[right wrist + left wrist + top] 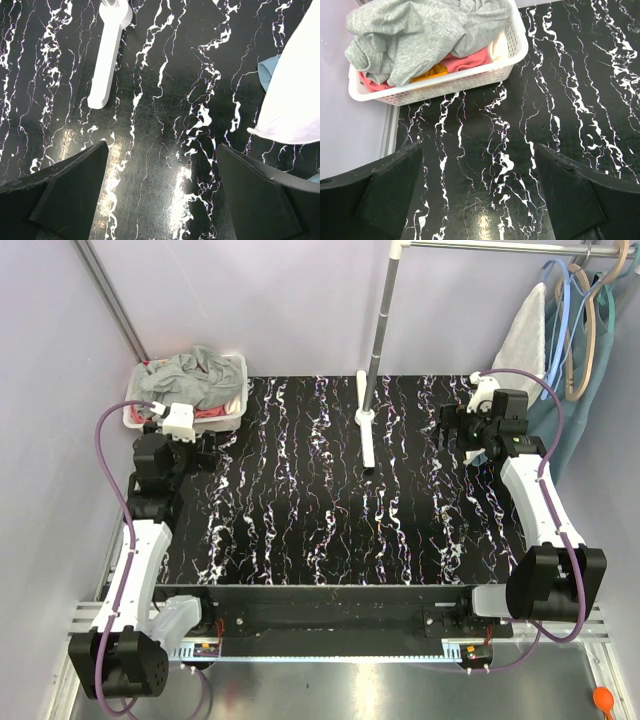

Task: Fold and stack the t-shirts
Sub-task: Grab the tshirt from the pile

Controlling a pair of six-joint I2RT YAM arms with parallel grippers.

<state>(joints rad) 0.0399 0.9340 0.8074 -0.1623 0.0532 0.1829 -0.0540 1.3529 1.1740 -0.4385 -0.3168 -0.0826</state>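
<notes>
The t-shirts lie crumpled in a white basket at the table's far left corner. A heather grey t-shirt is on top, with a pink-red one and an orange one showing beneath it. The grey t-shirt spills over the basket's rim. My left gripper hovers over bare black marbled table just in front of the basket, open and empty. It shows in the top view as the left gripper. My right gripper is open over the far right of the table, holding nothing, also visible as the right gripper.
A white pole stand rises at the table's far middle, its foot ahead-left of my right gripper. An off-white cloth and a teal garment hang at the right edge, under hangers.
</notes>
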